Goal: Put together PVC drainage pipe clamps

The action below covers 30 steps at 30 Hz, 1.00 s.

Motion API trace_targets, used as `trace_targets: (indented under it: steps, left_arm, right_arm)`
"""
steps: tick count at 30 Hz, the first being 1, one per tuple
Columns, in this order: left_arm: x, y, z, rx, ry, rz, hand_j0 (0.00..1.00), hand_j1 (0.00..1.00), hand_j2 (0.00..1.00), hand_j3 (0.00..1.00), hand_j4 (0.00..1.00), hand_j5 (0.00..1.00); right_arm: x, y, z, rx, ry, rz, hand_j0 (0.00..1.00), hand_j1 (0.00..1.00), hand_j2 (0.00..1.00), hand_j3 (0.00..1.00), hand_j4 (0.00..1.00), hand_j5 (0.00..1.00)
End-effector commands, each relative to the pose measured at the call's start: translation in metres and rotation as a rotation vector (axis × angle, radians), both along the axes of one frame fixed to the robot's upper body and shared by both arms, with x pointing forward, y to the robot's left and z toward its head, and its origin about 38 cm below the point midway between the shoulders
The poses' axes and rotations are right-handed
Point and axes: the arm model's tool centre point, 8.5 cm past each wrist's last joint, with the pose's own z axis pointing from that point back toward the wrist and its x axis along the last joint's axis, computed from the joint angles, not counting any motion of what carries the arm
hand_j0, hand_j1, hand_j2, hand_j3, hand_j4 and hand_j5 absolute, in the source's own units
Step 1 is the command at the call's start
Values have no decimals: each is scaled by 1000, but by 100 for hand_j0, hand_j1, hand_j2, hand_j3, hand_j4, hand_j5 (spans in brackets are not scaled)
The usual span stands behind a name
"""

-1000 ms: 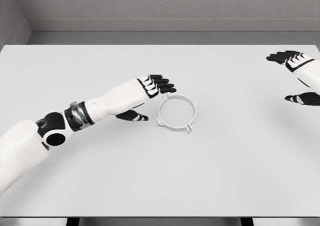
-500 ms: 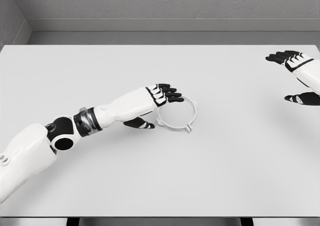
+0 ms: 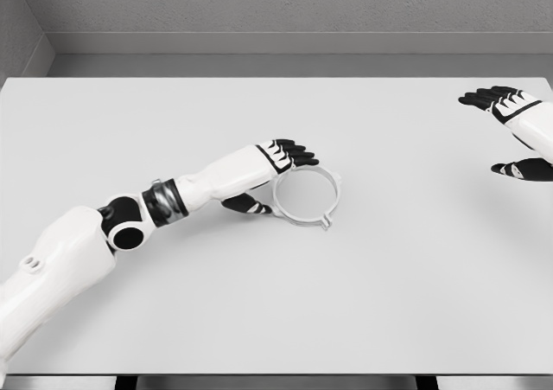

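A pale ring clamp lies flat near the middle of the white table. The left hand reaches over the ring's left side, black fingers stretched above its upper rim and thumb just beside its lower left edge; it seems to straddle the rim without closing on it, though contact is hard to judge. The right hand hovers well to the right of the ring, fingers spread, holding nothing.

Place: bare simulated test cell | Evidence: plain white table filling the view, its far edge near grey textured walls
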Motion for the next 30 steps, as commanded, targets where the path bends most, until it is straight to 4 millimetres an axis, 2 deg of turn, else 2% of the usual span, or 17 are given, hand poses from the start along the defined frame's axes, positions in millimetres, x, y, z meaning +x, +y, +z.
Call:
trace_targets:
  steps: [1,30]
  left_arm:
    - [1,0,-1,-6,7,4,100,100,100,100,100,100]
    - [4,-4,-3,-10,12,8,100,100,100,100,100,100]
  right_arm:
    - [0,0,1,7,-1,0,100,100,100,100,100,100]
    - [-1,1,0,11,0,2,100,100,100,100,100,100]
